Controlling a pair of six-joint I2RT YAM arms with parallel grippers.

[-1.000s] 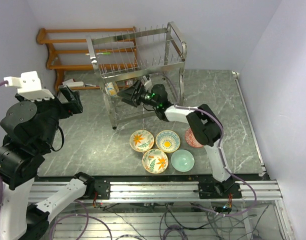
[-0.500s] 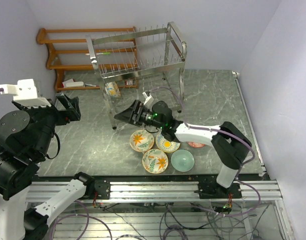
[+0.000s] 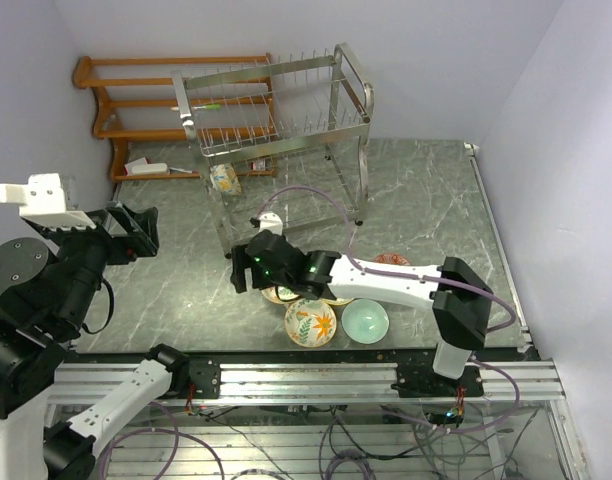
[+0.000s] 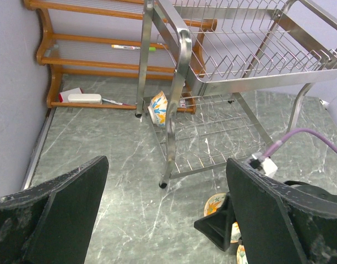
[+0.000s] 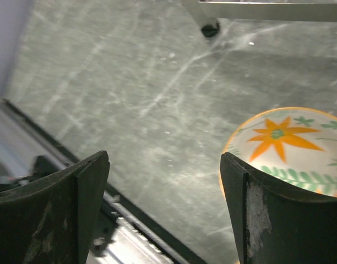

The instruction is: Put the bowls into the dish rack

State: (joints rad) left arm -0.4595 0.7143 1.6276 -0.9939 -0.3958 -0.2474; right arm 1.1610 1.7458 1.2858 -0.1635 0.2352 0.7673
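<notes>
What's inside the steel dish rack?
One floral bowl stands on edge in the dish rack, at the lower tier's left end, partly covered by a rack post. No bowl shows on the upper tier.

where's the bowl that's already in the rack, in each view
Top external: the bowl is upper left of centre, on edge at the left end of the rack's lower tier.
Left wrist: the bowl is just above centre, in the lower tier.
Right wrist: not in it.
Shared landmark: the rack's foot, probably the same one.

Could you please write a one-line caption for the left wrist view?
Open left gripper faces the dish rack, with one floral bowl standing on edge at its lower tier.
</notes>
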